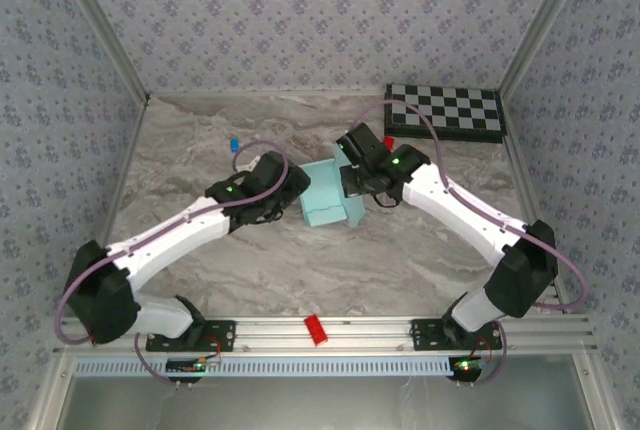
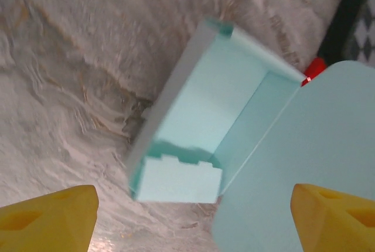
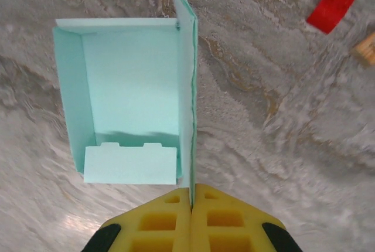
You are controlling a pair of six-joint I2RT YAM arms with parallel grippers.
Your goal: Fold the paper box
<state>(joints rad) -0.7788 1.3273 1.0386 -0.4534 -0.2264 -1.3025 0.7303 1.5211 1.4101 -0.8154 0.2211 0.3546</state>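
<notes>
Right wrist camera: the right gripper [image 3: 192, 196] clamps a thin upright wall of the paper box [image 3: 129, 88], which sits half-formed at mid-table between the two arms. The left gripper [image 2: 193, 196] hangs released, fingers spread wide before a loose wide panel [image 2: 304, 164]. A clean fold likely calls for a steady pinch while the left fingers press that panel along its crease, sparing the tabbed flap [image 3: 130, 164]. Bare table [image 1: 330, 275] lies open nearside; a red block [image 3: 332, 6] and checkerboard [image 1: 447, 112] crowd the far right.

No text, label, brand or number is legible on the paper box [image 3: 129, 88] or checkerboard [image 1: 447, 112].
</notes>
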